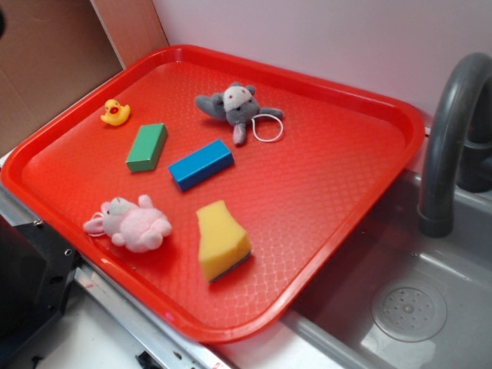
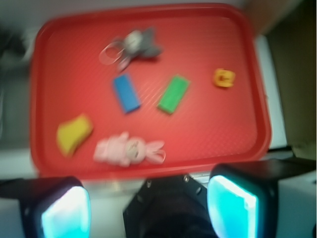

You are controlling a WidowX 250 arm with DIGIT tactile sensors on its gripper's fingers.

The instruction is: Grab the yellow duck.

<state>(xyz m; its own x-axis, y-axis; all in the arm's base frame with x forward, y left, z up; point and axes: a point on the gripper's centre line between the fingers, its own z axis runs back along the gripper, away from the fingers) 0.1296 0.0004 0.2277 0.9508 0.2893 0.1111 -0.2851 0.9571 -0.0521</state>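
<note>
The gripper (image 2: pixel 148 208) hangs wide open and empty, its two fingers (image 2: pixel 64 210) spread apart short of the red tray's (image 2: pixel 148 171) near edge. The yellow duck (image 2: pixel 224 78) sits well ahead of it and toward its right finger, beyond the green block (image 2: pixel 174 93), touching nothing.

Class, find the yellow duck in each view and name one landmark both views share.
Exterior: the yellow duck sits near the red tray's far left corner, beyond the green block.
Wrist: the duck is at upper right on the tray, right of the green block.
Shared landmark: the green block.
</note>
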